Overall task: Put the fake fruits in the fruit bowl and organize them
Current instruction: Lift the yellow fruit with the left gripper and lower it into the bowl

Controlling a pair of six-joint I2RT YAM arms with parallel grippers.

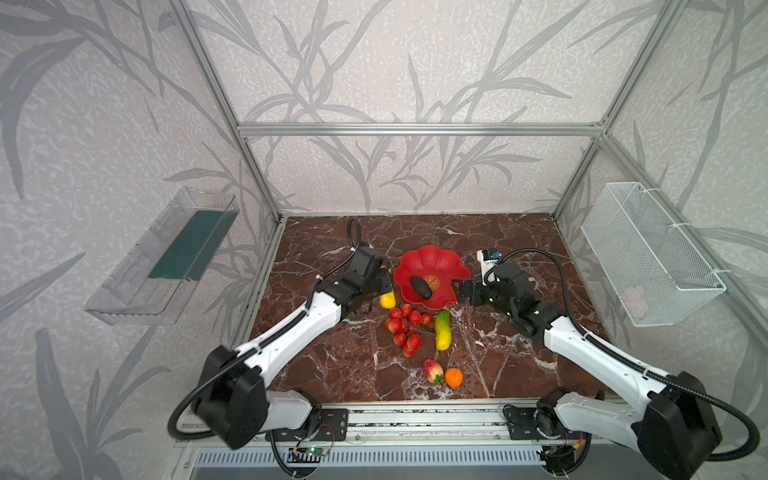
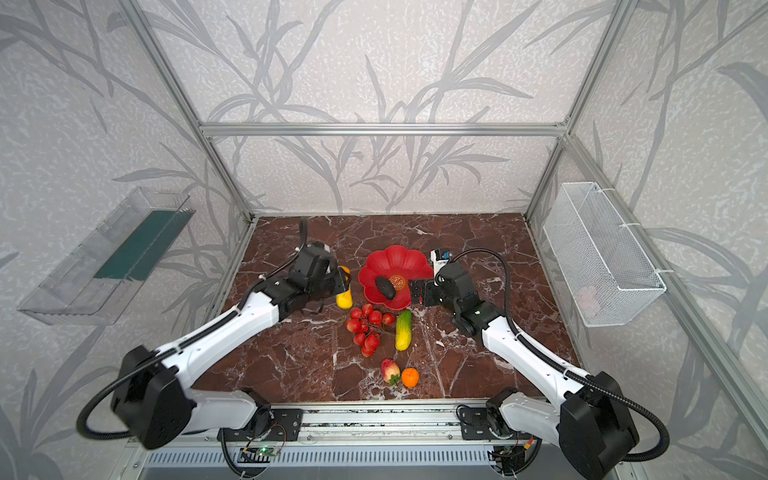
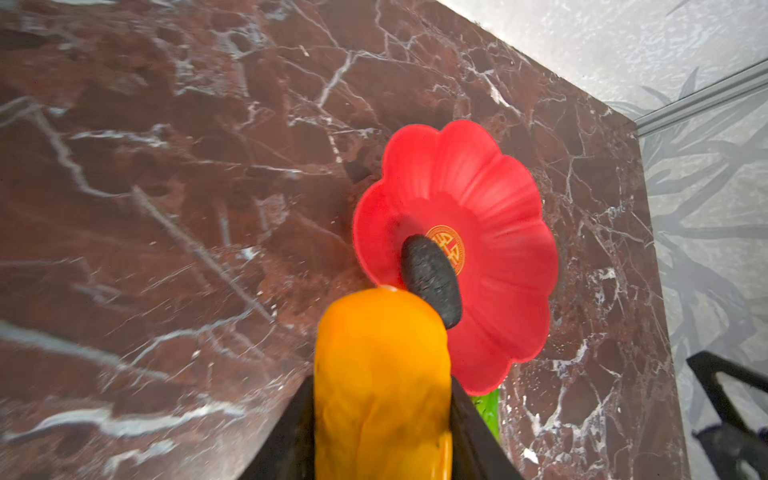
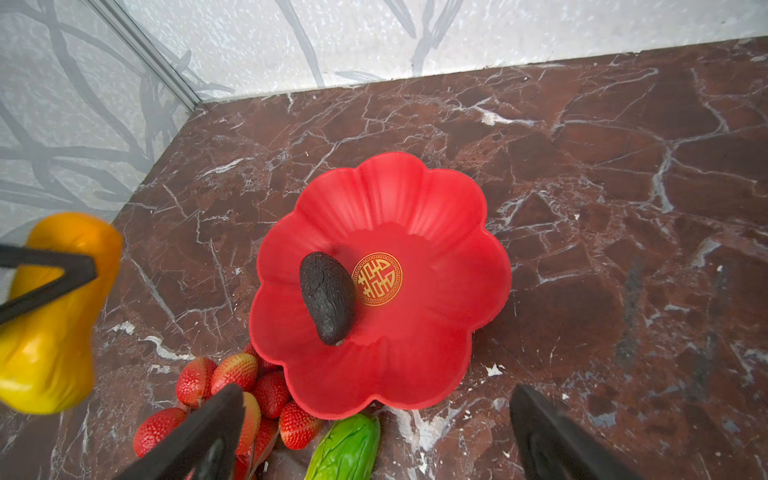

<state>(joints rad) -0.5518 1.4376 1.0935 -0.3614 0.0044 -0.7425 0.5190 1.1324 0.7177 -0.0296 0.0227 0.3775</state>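
The red fruit bowl (image 1: 432,262) (image 4: 395,195) stands mid-table with a dark oval fruit (image 1: 421,287) (image 4: 328,297) lying inside beside its gold emblem. My left gripper (image 1: 384,286) (image 3: 382,399) is shut on a yellow oblong fruit (image 1: 387,300) (image 3: 380,374), held just left of the bowl. At the bowl's right edge my right gripper (image 1: 459,291) (image 4: 378,395) is open and holds nothing. A red berry cluster (image 1: 405,328), a green-yellow oblong fruit (image 1: 442,330), a peach (image 1: 433,370) and a small orange (image 1: 454,377) lie on the marble in front of the bowl.
A white wire basket (image 1: 648,253) hangs on the right wall and a clear plastic tray (image 1: 166,257) on the left wall. A small white device (image 1: 487,257) is mounted on my right wrist. Aluminium posts frame the table's corners.
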